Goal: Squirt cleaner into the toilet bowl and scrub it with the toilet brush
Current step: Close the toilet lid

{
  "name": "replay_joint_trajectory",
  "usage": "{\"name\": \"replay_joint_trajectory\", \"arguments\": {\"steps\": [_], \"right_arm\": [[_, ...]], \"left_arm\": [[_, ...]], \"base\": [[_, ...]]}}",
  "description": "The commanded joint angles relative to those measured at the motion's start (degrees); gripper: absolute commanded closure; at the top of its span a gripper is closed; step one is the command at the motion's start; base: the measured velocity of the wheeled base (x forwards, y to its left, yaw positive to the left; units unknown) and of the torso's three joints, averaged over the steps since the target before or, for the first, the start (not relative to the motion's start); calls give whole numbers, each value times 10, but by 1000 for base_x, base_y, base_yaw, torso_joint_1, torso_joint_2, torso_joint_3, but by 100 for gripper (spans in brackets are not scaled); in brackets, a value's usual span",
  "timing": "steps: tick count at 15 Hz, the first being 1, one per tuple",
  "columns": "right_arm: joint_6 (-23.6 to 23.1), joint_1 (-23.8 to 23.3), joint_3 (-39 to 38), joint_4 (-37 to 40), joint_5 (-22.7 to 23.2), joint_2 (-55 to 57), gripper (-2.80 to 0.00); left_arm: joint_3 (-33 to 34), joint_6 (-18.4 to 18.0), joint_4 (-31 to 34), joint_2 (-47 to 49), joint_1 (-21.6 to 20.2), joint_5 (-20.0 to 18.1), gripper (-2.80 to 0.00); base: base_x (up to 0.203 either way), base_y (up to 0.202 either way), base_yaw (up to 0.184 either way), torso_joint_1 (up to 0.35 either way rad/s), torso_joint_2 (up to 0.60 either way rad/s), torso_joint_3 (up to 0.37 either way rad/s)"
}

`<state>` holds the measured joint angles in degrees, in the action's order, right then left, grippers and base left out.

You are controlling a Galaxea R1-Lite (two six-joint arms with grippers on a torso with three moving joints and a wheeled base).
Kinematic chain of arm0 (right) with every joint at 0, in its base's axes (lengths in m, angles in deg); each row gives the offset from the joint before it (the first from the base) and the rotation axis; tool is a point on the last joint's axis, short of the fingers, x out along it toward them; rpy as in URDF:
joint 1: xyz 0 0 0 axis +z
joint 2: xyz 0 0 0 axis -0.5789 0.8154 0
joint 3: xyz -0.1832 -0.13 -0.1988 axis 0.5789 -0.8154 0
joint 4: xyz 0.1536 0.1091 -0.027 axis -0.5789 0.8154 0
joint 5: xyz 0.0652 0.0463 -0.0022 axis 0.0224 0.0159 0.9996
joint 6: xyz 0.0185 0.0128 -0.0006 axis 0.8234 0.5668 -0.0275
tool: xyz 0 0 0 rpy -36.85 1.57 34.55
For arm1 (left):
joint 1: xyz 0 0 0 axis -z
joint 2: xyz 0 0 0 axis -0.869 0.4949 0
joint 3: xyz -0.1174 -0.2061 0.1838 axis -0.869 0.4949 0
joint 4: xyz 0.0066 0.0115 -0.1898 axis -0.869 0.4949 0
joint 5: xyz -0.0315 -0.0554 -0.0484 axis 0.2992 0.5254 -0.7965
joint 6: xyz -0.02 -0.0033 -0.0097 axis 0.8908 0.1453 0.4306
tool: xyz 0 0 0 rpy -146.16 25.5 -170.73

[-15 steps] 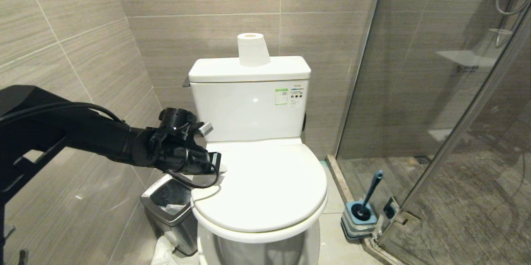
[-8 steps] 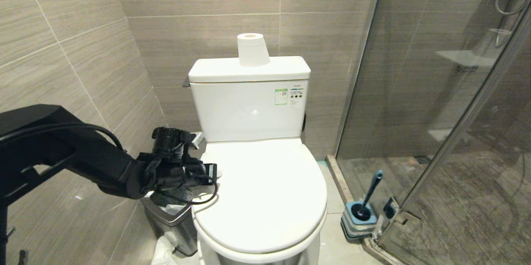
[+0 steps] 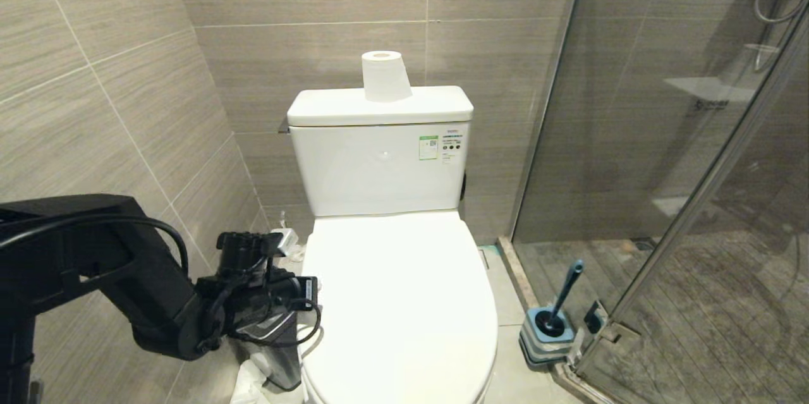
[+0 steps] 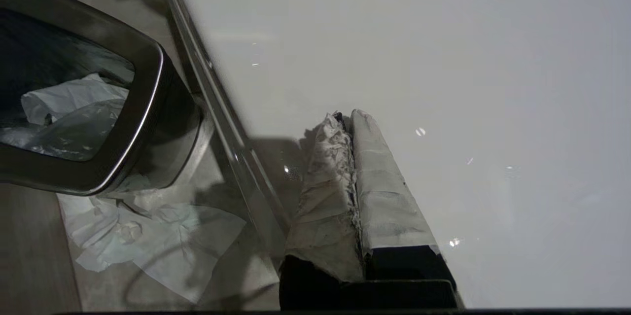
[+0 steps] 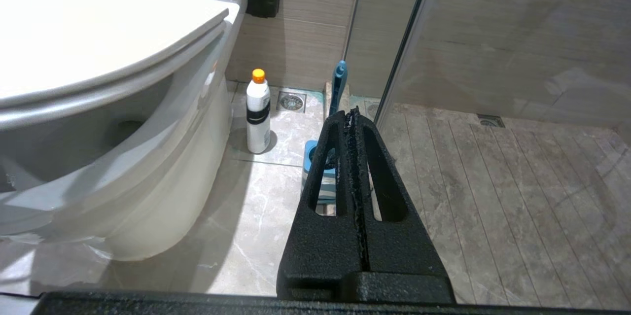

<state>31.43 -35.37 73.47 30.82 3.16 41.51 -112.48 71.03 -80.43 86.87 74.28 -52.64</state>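
Toilet lid partly raised; left tool (image 4: 345, 122) pinched beside it.

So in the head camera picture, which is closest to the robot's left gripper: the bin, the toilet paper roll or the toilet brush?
From the left gripper:
1. Waste bin, right below it, left of the toilet.
2. Toilet paper roll, up on the tank.
3. Toilet brush, far right by the shower glass.

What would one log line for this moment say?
lid: partly raised | left gripper: shut, empty, at lid's edge | right gripper: shut, idle | toilet brush: in holder
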Motion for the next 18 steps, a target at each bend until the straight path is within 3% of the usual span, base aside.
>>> {"name": "replay_joint_trajectory", "arguments": {"steps": [1, 9, 18], "right_arm": [[0, 0, 0, 0, 0, 1, 0], [0, 0, 0, 0, 0, 1, 0], [0, 0, 0, 0, 0, 1, 0]], "left_arm": [[21, -5, -27, 17, 1, 1, 0], [32, -6, -81, 70, 14, 23, 0], [43, -6, -84, 54, 17, 29, 0]], "base": [[0, 0, 0, 0, 0, 0], [0, 0, 0, 0, 0, 0], [0, 0, 0, 0, 0, 0]]}}
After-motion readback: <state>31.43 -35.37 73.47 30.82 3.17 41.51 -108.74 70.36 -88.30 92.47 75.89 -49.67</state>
